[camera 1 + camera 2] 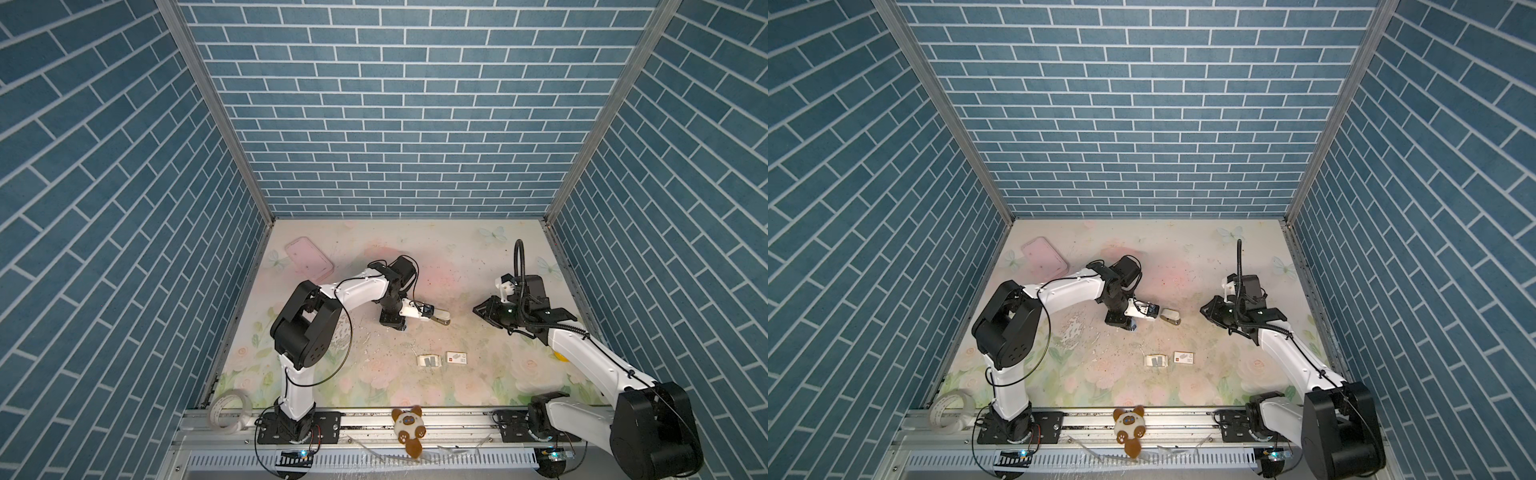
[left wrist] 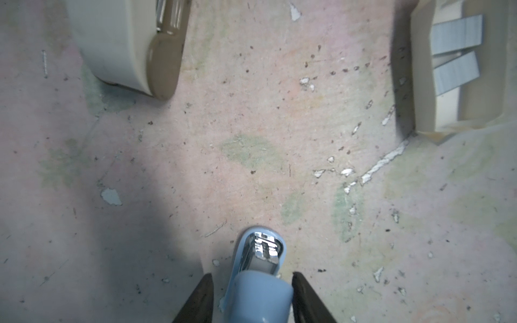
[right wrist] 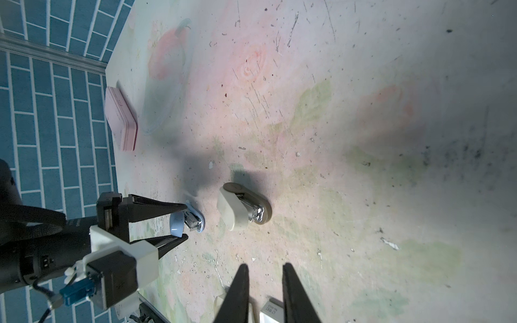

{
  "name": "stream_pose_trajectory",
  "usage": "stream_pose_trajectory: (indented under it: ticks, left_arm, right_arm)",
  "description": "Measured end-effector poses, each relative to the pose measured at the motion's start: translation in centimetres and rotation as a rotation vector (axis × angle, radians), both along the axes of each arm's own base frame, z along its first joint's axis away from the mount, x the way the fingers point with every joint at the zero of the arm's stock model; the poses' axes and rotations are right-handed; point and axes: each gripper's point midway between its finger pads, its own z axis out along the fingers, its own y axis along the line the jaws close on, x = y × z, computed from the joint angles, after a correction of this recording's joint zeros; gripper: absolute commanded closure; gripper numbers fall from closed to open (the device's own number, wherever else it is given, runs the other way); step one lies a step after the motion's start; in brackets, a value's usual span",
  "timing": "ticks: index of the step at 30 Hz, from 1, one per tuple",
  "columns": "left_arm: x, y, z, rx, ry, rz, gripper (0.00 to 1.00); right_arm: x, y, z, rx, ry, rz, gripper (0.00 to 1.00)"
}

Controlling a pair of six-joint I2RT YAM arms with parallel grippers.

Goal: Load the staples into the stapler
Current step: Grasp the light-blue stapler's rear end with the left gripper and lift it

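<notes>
A small light-blue stapler [image 2: 258, 282] stands on the mat between the fingers of my left gripper [image 2: 252, 275]. One finger [image 2: 201, 299] shows a narrow gap to it and the other sits against its side. In the right wrist view that gripper [image 3: 187, 222] straddles the blue stapler [image 3: 193, 221]. Just past it rests a cream and tan stapler [image 3: 240, 208] [image 1: 1171, 316]. The staples [image 2: 456, 37], grey strips, lie in a white card tray [image 1: 429, 360], and its white sleeve [image 1: 456, 358] with a red mark is beside it. My right gripper [image 3: 265, 267] hovers slightly open and empty over bare mat, behind and to the right of the tray and sleeve.
A pink case [image 1: 309, 259] lies at the back left. A tape roll [image 1: 228, 409] and a plush toy [image 1: 409, 428] sit on the front rail. One loose staple [image 2: 44, 63] lies near the cream stapler. Blue brick walls close three sides.
</notes>
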Motion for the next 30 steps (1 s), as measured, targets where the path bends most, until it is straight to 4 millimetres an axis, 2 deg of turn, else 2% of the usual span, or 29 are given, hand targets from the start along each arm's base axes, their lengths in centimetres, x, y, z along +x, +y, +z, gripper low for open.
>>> stream_pose_trajectory:
  ticks: [5, 18, 24, 30]
  left_arm:
    - [-0.2, -0.3, 0.0, -0.003, 0.004, 0.01, 0.68]
    - [-0.3, -0.5, 0.1, -0.013, -0.003, 0.028, 0.86]
    - [0.1, -0.7, 0.7, -0.031, -0.018, 0.076, 0.89]
    - [0.9, -1.4, 3.5, -0.095, -0.06, 0.149, 0.91]
  right_arm:
    - [-0.1, 0.2, 0.0, 0.008, 0.004, 0.01, 0.77]
    - [-0.5, 0.7, -0.3, 0.016, 0.018, 0.063, 0.78]
    - [-0.5, 1.7, 1.4, 0.069, 0.006, 0.11, 0.77]
    - [-0.8, 4.3, 5.0, 0.132, -0.019, 0.21, 0.75]
